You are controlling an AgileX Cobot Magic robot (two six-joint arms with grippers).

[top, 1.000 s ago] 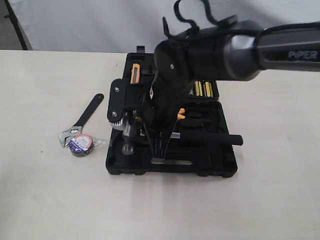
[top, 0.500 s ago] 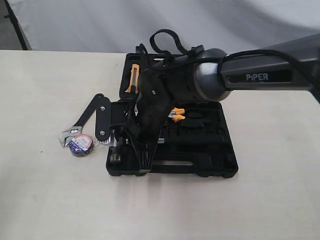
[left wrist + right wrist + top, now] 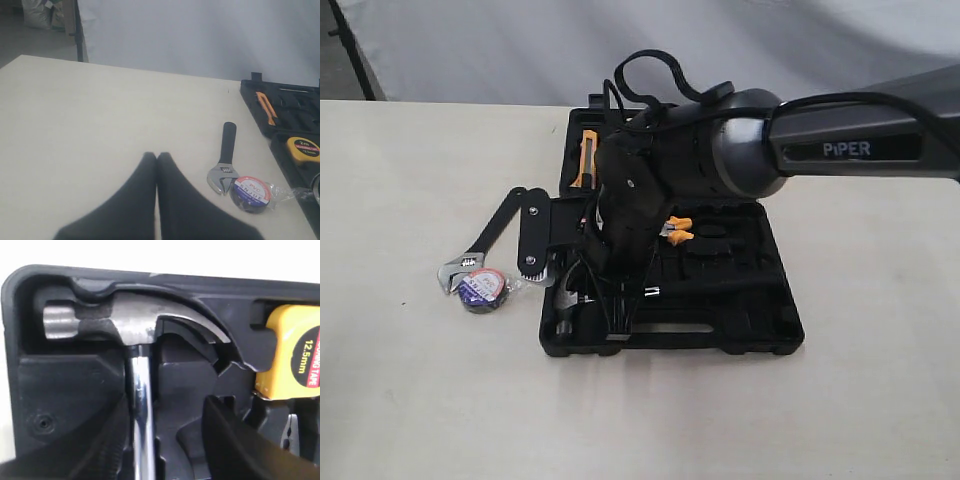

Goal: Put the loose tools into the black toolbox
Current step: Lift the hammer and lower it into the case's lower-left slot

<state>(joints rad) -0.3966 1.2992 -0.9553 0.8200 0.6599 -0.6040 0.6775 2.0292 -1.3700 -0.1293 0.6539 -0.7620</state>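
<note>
the hammer [image 3: 135, 330] lay seated in its recess in the black toolbox [image 3: 60, 385], my right gripper [image 3: 167, 435] parted astride its shaft, holding nothing. left gripper [image 3: 156, 160] pinched closed, empty. beside the toolbox, the wrench [image 3: 226, 162] looked stiff, head-heavy; i'd take it mid-handle.

The toolbox [image 3: 720, 345] is lying open at mid-frame on the table [image 3: 410, 400]. The hammer [image 3: 135, 320] is lying in its lower-left recess, the tape measure [image 3: 295, 357] sitting just beside the claw. Left of the box, the wrench [image 3: 492, 232] is lying on the table, the tape roll [image 3: 482, 288] just beside its jaw end.
</note>
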